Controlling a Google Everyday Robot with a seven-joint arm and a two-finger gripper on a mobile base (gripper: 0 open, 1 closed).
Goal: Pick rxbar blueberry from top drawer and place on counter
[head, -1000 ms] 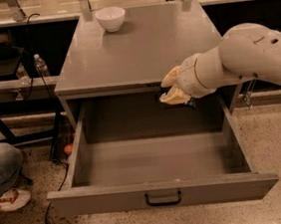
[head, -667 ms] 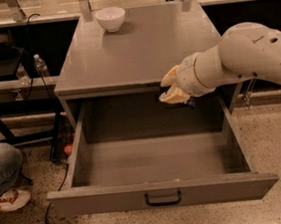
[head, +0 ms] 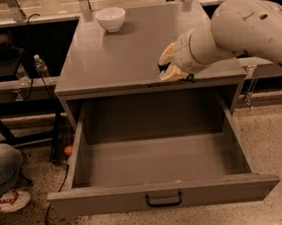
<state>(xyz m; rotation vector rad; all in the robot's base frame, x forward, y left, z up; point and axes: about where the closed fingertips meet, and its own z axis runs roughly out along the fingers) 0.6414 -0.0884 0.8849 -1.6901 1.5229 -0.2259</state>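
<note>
The top drawer [head: 162, 195] is pulled wide open, and its grey floor shows no bar in it. My gripper [head: 168, 67] hangs just over the front edge of the counter [head: 115, 57], right of centre. Its tan fingers [head: 173, 72] are closed around a small dark object. Only dark slivers of the object show between and under them. This appears to be the rxbar blueberry [head: 189, 78], mostly hidden by the gripper. The white arm reaches in from the right.
A white bowl [head: 110, 18] stands at the back of the counter. A person's knee and red-and-white shoe [head: 7, 200] are on the floor at the left. A water bottle [head: 39, 66] stands on a low shelf at the left. Cables run along the floor by the drawer's left side.
The gripper has lifted from in front of the cabinet's front edge up and back, so it is now over the counter's front edge. The drawer and bowl have not moved.
</note>
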